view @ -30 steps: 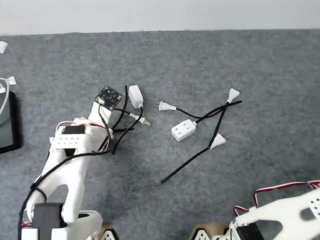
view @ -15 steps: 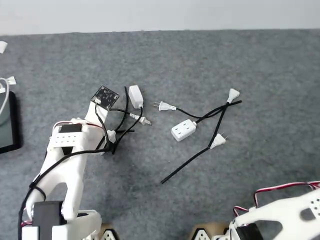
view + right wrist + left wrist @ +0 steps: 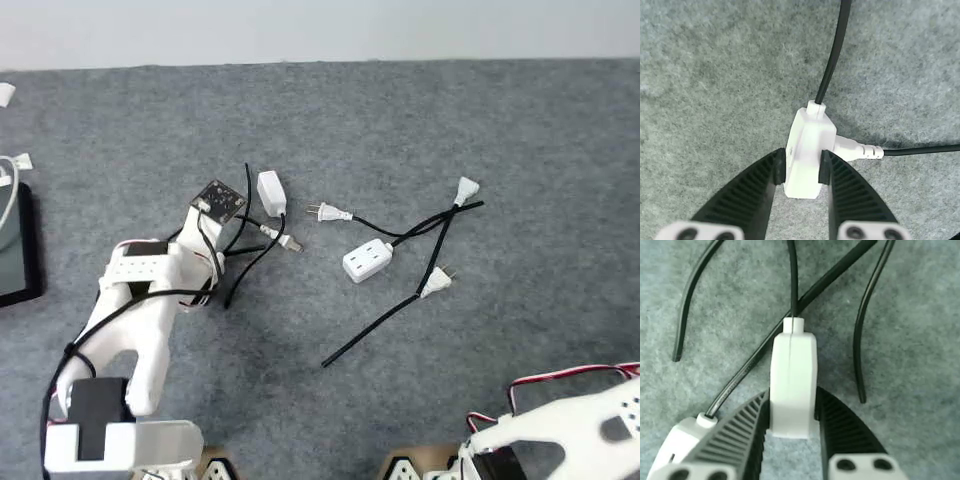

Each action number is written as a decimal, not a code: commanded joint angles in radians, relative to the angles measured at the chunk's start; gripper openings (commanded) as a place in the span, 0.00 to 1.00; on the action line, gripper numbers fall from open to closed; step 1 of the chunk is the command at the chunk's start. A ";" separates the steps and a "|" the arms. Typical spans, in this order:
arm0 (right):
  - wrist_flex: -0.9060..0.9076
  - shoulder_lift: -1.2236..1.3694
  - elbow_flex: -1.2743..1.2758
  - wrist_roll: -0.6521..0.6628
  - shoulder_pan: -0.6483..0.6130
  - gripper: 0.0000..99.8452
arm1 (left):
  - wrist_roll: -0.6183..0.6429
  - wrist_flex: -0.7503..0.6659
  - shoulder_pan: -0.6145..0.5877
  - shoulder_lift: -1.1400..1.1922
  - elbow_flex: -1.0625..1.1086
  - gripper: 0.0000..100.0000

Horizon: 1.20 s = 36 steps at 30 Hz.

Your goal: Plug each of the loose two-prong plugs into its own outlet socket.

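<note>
The left gripper [image 3: 791,405] is clamping a white rectangular plastic socket block [image 3: 792,375], the right gripper [image 3: 802,162] a second block [image 3: 810,140], presumably steadying both for plugging.

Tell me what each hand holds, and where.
The left hand grips a white socket block by its opposite sides; the right hand grips a second socket block likewise.
</note>
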 commanded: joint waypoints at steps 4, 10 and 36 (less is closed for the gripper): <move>-0.008 0.051 0.000 0.015 0.002 0.12 | 0.049 0.121 0.095 0.009 -0.088 0.01; -0.012 0.053 0.000 0.015 0.001 0.12 | 0.489 0.239 0.249 -0.227 -0.143 0.01; -0.013 0.054 0.003 0.043 -0.012 0.12 | 0.970 -0.216 0.575 -0.786 0.598 0.10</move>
